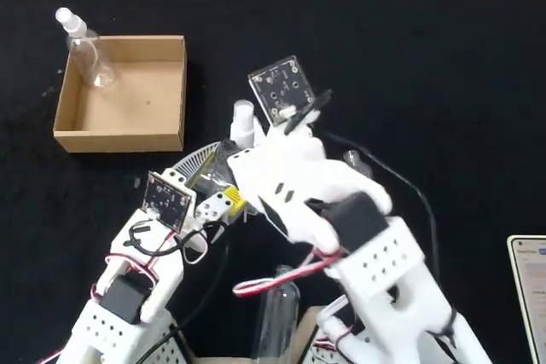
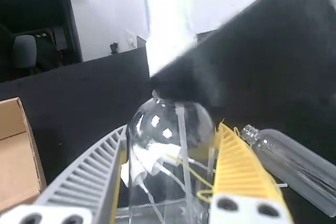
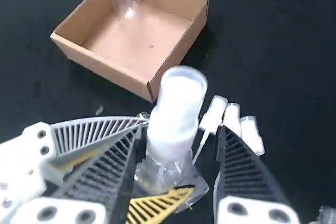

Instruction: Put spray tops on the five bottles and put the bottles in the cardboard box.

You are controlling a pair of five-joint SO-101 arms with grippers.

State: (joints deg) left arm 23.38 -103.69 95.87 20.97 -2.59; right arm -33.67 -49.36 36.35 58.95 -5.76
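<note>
Your left gripper [image 2: 173, 129] clenches a clear bottle [image 2: 168, 161] upright above the black table [image 1: 426, 57], near the cardboard box [image 1: 119, 138]. Your right gripper [image 3: 181, 132] straddles the white spray top [image 3: 176, 103] on its neck, jaws spread, a gap on one side. Capping looks to be the step in hand. Next, seat the top squarely, then carry the bottle to the box, where one capped bottle [image 1: 85, 53] leans in a corner.

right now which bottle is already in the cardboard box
The capped bottle in the far left corner of the cardboard box; the others are outside it.
</note>
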